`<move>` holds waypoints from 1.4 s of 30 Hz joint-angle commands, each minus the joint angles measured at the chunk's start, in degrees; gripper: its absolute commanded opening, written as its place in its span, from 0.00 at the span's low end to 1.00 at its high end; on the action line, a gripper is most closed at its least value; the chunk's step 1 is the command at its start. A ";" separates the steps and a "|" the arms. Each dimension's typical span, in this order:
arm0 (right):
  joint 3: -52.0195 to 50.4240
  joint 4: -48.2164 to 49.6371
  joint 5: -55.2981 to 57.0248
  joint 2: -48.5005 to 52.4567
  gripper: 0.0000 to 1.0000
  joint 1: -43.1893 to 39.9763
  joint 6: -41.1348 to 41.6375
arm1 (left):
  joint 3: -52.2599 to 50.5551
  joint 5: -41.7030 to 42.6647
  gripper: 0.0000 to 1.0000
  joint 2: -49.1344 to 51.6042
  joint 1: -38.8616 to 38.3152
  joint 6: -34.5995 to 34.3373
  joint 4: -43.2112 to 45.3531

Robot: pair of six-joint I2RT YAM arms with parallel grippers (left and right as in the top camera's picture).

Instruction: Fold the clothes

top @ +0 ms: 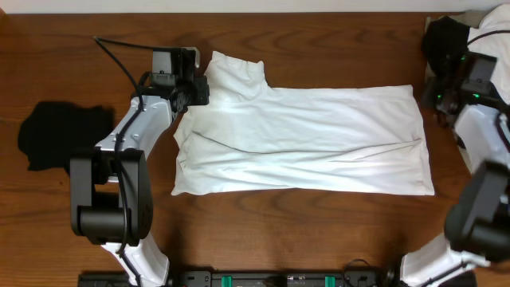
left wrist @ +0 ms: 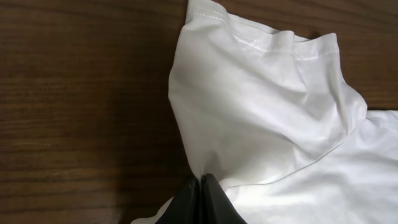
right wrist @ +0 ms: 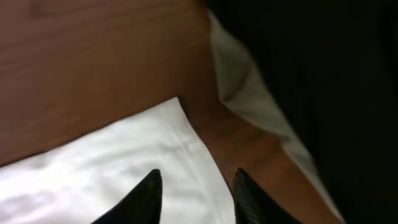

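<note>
T-shirt [top: 303, 139] lies flat, sleeve [left wrist: 261, 93] pinched in closed left jaws, corner [right wrist: 177, 115] under parted, empty right jaws.

Item 1: bench [top: 319, 231], dark brown wood with a lengthwise grain and a slight sheen, carrying all that follows. Item 2: small black garment [top: 60, 135], lying flat and rumpled with a ragged outline near the bench's left edge, well apart from other cloth. Item 3: large black garment [top: 443, 38], heaped at the far right corner; the right wrist view shows it as a dark mass on the right. Item 4: pale cloth [top: 496, 17], bunched with that heap, its edge showing against the black.
</note>
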 commanded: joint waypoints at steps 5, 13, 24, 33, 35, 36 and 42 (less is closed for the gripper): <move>0.24 9.64 -5.86 11.82 0.43 -0.20 -2.62 | 0.42 0.52 0.06 0.39 0.13 -0.31 -1.46; 0.26 13.44 -7.58 15.85 0.43 -0.15 -2.58 | 0.42 0.52 0.06 0.39 0.13 -0.31 -1.90; 0.26 18.88 -7.58 17.79 0.42 1.09 -2.54 | 0.42 0.52 0.06 0.39 0.13 -0.28 -2.45; 0.26 21.57 -7.56 18.03 0.33 1.99 -2.54 | 0.42 0.52 0.06 0.39 0.13 -0.28 -2.49; 0.26 22.05 -7.54 18.05 0.28 2.03 -2.54 | 0.42 0.52 0.06 0.39 0.13 -0.28 -2.49; 0.26 22.21 -7.54 18.10 0.22 2.03 -2.54 | 0.42 0.52 0.06 0.39 0.13 -0.28 -2.49; 0.24 22.16 -5.29 18.10 0.01 2.03 -2.16 | 0.42 0.52 0.06 0.39 0.13 -0.31 -2.51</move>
